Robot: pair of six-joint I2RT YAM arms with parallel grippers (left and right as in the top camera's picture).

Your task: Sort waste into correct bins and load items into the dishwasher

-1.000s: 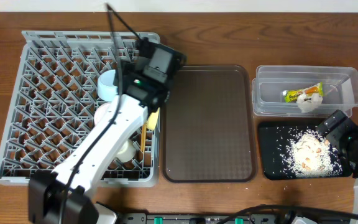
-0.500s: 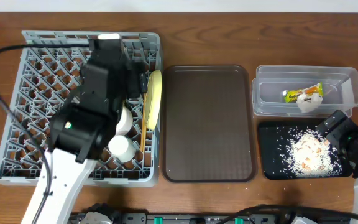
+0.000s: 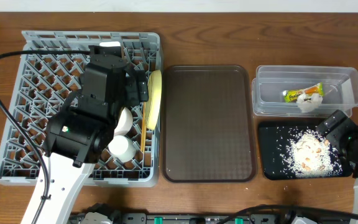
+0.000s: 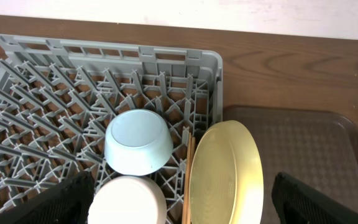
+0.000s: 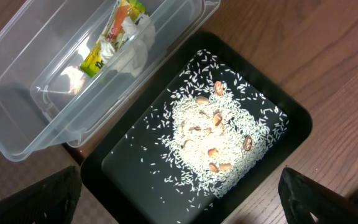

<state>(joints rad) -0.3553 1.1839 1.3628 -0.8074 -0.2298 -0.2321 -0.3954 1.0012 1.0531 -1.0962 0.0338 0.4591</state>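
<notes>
plate (image 4: 225, 171) stands on edge in rack (image 4: 104, 48) beside blue bowl (image 4: 138, 142).

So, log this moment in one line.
left gripper open over dish rack | plate, blue bowl racked | right gripper open over black tray | wrapper in clear tub

2 bowls (image 4: 138, 142), 1 plate (image 4: 225, 171), 1 cup (image 3: 122, 147), 1 rack (image 4: 55, 81) and 2 bins (image 5: 17, 93).

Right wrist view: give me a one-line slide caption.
Rice and beige scraps heaped in the black tray; wrapper and tissue in the clear tub alongside.
</notes>
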